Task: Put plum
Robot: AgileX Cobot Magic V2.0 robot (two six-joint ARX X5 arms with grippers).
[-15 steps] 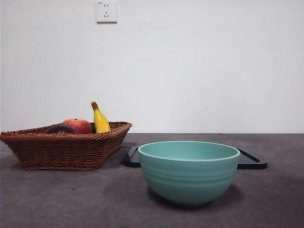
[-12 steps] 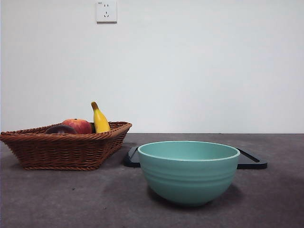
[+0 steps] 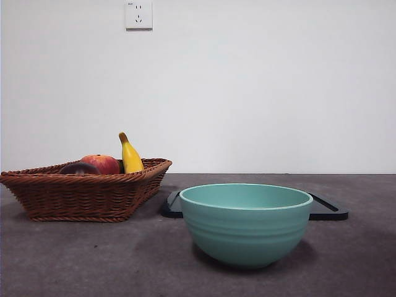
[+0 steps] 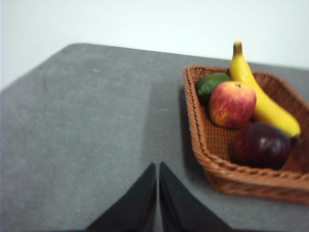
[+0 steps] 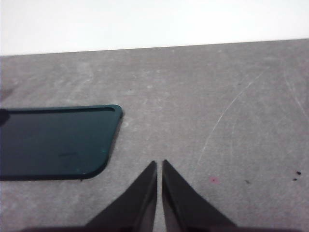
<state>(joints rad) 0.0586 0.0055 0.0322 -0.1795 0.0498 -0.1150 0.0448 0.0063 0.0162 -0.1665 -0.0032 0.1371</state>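
Nothing has moved since the earlier frames. One grey table (image 3: 74,260) carries one wicker basket (image 3: 86,195), one teal bowl (image 3: 245,224) in front, and one dark tray (image 5: 53,142) behind the bowl. The basket holds four fruits: one banana (image 4: 260,96), one red-orange fruit (image 4: 232,104), one plum (image 4: 260,145) lying against the basket's near wall beside the banana, and one green fruit (image 4: 210,84), partly hidden. The left gripper (image 4: 158,169), jaws pressed together and empty, hangs over bare table beside the basket. The right gripper (image 5: 159,166), likewise closed and empty, is near the tray's corner.
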